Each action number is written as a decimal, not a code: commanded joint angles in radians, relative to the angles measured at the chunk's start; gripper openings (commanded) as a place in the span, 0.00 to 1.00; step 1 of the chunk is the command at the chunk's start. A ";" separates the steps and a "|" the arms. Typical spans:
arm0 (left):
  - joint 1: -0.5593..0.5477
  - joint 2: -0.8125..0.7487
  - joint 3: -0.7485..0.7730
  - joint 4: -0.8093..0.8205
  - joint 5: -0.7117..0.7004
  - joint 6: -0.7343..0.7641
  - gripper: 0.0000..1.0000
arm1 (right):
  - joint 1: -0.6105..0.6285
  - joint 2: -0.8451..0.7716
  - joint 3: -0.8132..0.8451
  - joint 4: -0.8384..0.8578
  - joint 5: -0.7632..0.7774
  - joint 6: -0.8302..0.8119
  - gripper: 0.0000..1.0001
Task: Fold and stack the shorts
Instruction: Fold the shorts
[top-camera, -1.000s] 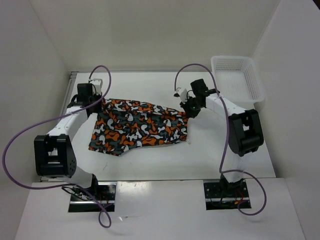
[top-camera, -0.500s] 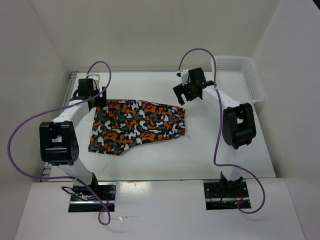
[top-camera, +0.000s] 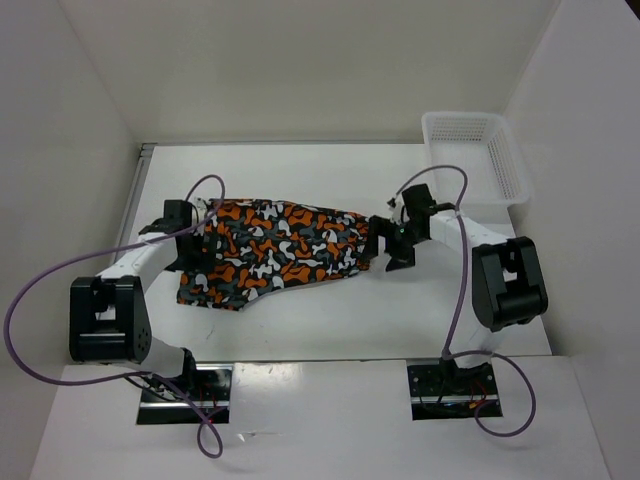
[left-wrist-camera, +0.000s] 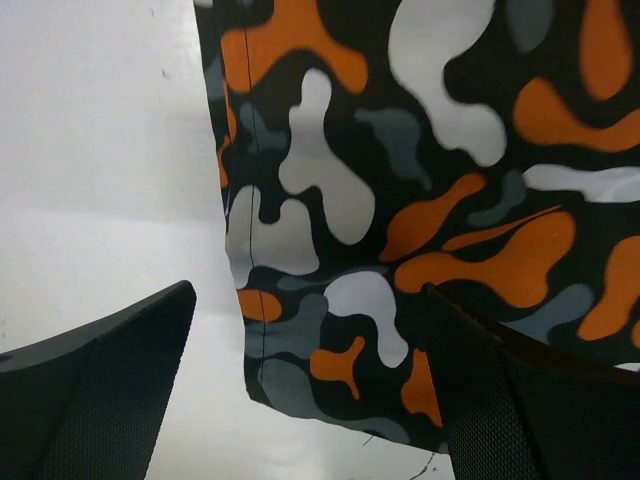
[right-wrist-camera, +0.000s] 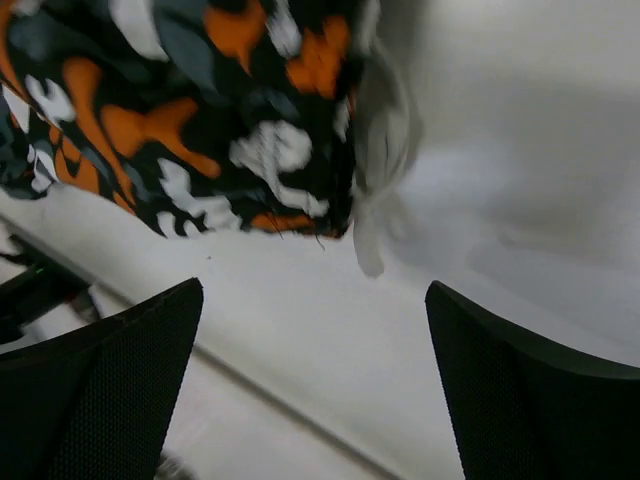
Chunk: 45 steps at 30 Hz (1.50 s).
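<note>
The shorts (top-camera: 272, 250), blotched orange, black, grey and white, lie flat on the white table (top-camera: 330, 320) between the two arms. My left gripper (top-camera: 194, 248) is at their left edge, open. In the left wrist view a hemmed corner of the shorts (left-wrist-camera: 400, 200) lies between the fingers (left-wrist-camera: 100, 400), and the right-hand finger hangs over the cloth. My right gripper (top-camera: 388, 247) is just off the shorts' right edge, open and holding nothing. The right wrist view shows the shorts (right-wrist-camera: 200, 120) ahead of the open gripper (right-wrist-camera: 315, 400), with a white bit of lining (right-wrist-camera: 378, 150) sticking out.
A white plastic mesh basket (top-camera: 475, 155) stands at the back right corner of the table. White walls close in the table on the left, back and right. Purple cables loop from both arms.
Both grippers were shut at the shorts' far corners; they have opened, let go, and moved nearer along the left and right edges. The shorts now lie flatter.
</note>
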 joint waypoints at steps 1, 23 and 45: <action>-0.001 -0.009 -0.023 -0.001 -0.055 0.004 0.99 | 0.009 -0.003 -0.077 0.029 -0.161 0.231 0.95; -0.001 0.119 -0.082 0.094 -0.085 0.004 0.99 | 0.058 0.315 0.127 0.144 -0.069 0.348 0.40; -0.303 0.336 0.381 0.126 -0.010 0.004 0.99 | -0.080 0.092 0.430 0.169 0.500 -0.318 0.00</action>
